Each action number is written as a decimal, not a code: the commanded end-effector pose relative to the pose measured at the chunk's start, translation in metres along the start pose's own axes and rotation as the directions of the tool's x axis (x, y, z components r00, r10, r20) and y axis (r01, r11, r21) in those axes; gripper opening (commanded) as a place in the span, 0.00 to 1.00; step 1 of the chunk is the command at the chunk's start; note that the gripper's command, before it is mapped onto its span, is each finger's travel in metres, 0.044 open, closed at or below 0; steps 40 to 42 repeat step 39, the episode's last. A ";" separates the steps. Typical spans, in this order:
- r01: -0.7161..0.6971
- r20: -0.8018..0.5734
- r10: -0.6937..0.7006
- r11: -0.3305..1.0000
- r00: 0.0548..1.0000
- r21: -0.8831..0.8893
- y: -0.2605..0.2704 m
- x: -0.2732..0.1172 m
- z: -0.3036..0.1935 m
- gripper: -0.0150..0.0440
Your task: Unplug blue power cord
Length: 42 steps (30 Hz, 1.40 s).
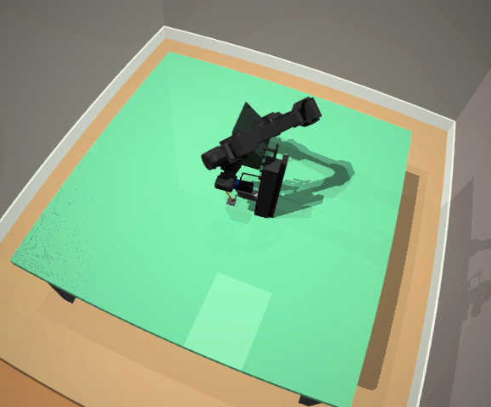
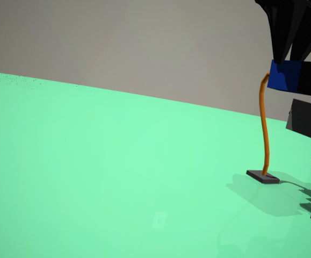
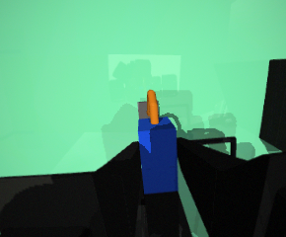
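My gripper (image 2: 288,60) (image 3: 157,145) is shut on the blue plug (image 1: 237,184) (image 2: 284,76) (image 3: 163,170) from above, one finger on each side. The plug is held level, high above the table, with its black front part (image 1: 245,186) toward the tall black block of the strip (image 1: 270,188). In the top view a narrow gap shows between that front part and the block. The exterior view cuts off the plug's far end. The orange cord (image 1: 229,196) (image 2: 264,124) (image 3: 153,106) runs from the plug's back down to a small grey plate (image 2: 257,174) (image 1: 231,203).
A grey block (image 2: 309,119) stands just below the plug, with a gap between them. A thin black bracket (image 1: 250,174) (image 3: 233,148) is beside the plug. A dark block (image 3: 283,106) stands at the wrist view's right. The green table (image 1: 140,197) carries these things.
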<state>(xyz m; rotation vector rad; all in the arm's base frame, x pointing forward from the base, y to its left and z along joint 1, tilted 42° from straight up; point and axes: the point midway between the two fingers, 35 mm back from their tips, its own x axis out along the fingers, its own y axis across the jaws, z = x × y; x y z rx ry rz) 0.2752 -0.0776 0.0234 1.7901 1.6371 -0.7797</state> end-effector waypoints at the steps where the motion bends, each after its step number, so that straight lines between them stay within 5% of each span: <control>1: -0.005 0.000 0.005 1.000 1.000 -0.003 0.001 0.001 -0.004 0.52; 12: -0.005 0.003 0.005 1.000 1.000 -0.003 0.003 -0.004 0.017 1.00; 17: -0.005 0.004 0.005 1.000 1.000 -0.004 0.001 -0.012 0.056 1.00; 42: -0.005 0.004 0.005 1.000 1.000 -0.004 0.001 -0.012 0.056 1.00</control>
